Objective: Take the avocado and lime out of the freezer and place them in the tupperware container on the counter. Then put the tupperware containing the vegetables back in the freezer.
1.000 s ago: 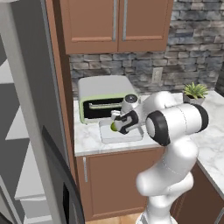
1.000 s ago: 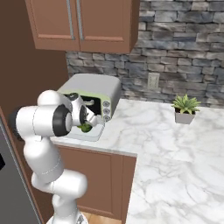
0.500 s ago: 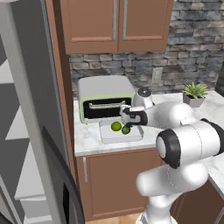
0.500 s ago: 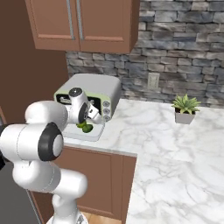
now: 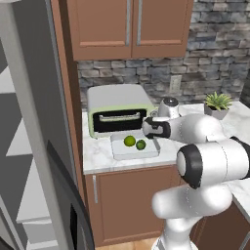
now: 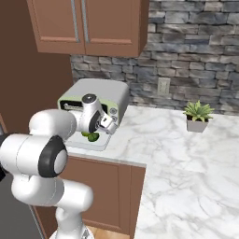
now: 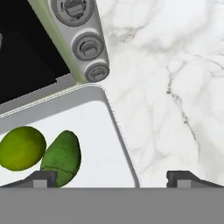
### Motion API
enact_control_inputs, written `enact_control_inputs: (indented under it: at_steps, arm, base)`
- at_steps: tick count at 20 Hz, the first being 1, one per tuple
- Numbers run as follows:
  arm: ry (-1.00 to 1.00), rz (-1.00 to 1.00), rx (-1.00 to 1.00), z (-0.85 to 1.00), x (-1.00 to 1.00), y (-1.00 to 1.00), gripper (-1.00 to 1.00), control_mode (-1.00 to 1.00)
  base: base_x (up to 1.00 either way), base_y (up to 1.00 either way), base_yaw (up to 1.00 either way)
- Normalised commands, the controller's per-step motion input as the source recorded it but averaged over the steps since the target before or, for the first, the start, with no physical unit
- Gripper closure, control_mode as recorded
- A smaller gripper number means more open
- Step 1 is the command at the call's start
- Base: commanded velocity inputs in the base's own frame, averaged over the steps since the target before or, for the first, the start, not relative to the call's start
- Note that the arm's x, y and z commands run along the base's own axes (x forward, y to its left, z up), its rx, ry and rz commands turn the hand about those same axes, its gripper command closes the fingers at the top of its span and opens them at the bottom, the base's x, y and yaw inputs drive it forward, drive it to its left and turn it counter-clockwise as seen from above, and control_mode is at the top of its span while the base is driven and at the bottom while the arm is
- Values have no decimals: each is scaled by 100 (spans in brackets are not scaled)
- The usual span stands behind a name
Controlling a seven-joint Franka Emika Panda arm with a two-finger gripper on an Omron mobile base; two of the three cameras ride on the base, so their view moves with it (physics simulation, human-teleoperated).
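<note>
Tool: two-finger dark-tipped tool (image 7: pixel 112 177) at the end of the white arm, seen at (image 5: pixel 149 129) and (image 6: pixel 108 125); tips stand wide apart with nothing between them.
Tool position: held just over the right-hand edge of the tray, near the toaster oven's knobs.
Container: shallow pale white rectangular tupperware container (image 5: pixel 149 153) (image 7: pixel 100 131), set on the table directly before the toaster oven.
Avocado: small dull dark-green avocado (image 7: pixel 62 157) (image 5: pixel 141 144), lying in the tray, long axis running roughly along the tray's side wall in the hand view.
Lime: round bright yellow-green lime (image 7: pixel 21 148) (image 5: pixel 129 140), in the tray, touching or just beside the avocado.
Governing relation: the tray's right rim (image 7: pixel 122 140) passes between the two tips; judged to be the likely grip site for lifting.
Table: white marbled stone table (image 5: pixel 97 156) (image 6: pixel 186 154) over brown wooden cabinets.
Neighbours: grey-and-green toaster oven (image 5: pixel 117 105); small potted plant (image 6: pixel 197 115).
Freezer: tall grey freezer (image 5: pixel 29 146), door open, well to the left.
</note>
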Motion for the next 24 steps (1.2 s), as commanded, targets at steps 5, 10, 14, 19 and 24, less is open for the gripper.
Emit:
enact_control_inputs:
  at_steps: [5,10,14,19,24]
  arm:
    - [7,1,0,-21,0,-12,-100,-100]
    - [6,2,0,-35,0,-2,-100,-100]
    - [0,2,0,-36,0,0,-100,-100]
    - [0,3,0,-34,0,0,-100,-100]
    - [0,3,0,-32,6,0,-100,-100]
  base:
    - [0,0,0]
    - [0,0,0]
    - [0,0,0]
    - [0,0,0]
    - [0,0,0]
